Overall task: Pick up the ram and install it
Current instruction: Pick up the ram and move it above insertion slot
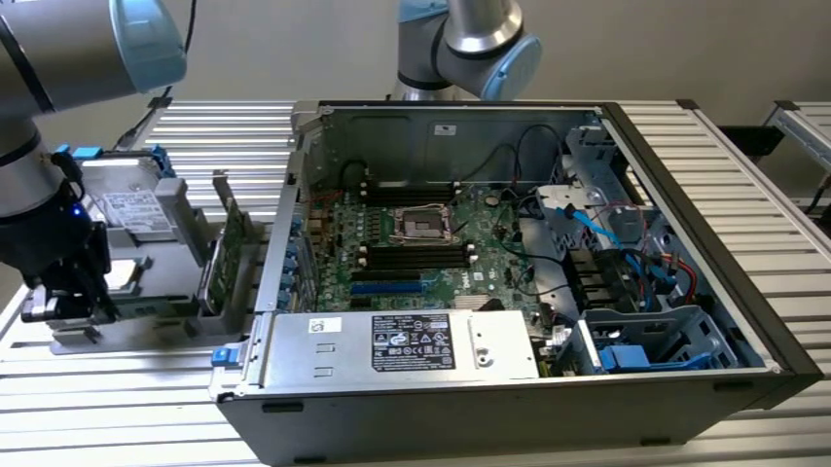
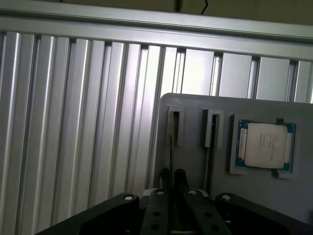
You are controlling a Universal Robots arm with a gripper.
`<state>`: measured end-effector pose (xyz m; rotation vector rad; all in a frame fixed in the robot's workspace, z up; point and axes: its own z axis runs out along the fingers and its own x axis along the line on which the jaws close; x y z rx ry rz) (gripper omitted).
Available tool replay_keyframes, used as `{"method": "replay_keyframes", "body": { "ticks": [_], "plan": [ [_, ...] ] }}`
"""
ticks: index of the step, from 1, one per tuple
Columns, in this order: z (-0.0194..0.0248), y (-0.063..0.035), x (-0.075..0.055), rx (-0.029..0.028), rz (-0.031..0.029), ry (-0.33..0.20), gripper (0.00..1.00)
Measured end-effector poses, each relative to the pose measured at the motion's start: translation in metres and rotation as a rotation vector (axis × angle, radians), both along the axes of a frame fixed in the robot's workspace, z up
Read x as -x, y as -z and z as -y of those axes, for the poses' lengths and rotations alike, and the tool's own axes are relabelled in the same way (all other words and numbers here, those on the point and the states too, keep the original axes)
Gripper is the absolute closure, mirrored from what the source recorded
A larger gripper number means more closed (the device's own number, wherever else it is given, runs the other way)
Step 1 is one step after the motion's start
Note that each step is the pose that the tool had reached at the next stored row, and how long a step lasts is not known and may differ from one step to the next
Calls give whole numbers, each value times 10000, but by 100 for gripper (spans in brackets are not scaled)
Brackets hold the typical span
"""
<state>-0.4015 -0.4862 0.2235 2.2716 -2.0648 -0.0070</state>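
My gripper (image 1: pixel 62 300) is down at the near end of the grey holder tray (image 1: pixel 130 336), at the exterior view's left. In the wrist view the ram (image 2: pixel 170 147) shows edge-on as a thin dark stick held above a slot of the tray (image 2: pixel 195 105). Two black fingertips (image 2: pixel 165 177) press close on either side of its near end, so the gripper (image 2: pixel 172 178) is shut on the ram. From the exterior view the ram (image 1: pixel 150 309) is a low green strip running from the gripper toward the computer case.
An open computer case (image 1: pixel 727 195) holds the motherboard with black memory slots (image 1: pixel 415 255) and a power supply (image 1: pixel 403 345). On the tray stand an upright green expansion card (image 1: pixel 234 258), a hard drive (image 1: pixel 130 209) and a processor (image 2: pixel 266 144). A second slot (image 2: pixel 210 132) lies beside the ram.
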Motion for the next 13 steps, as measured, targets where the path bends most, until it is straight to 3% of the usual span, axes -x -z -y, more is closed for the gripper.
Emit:
{"method": "replay_keyframes", "body": {
  "ticks": [9,13],
  "plan": [
    [-1,-75,0,1,0,80,84],
    [-1,-176,1,1,-1,168,84]
  ]
}}
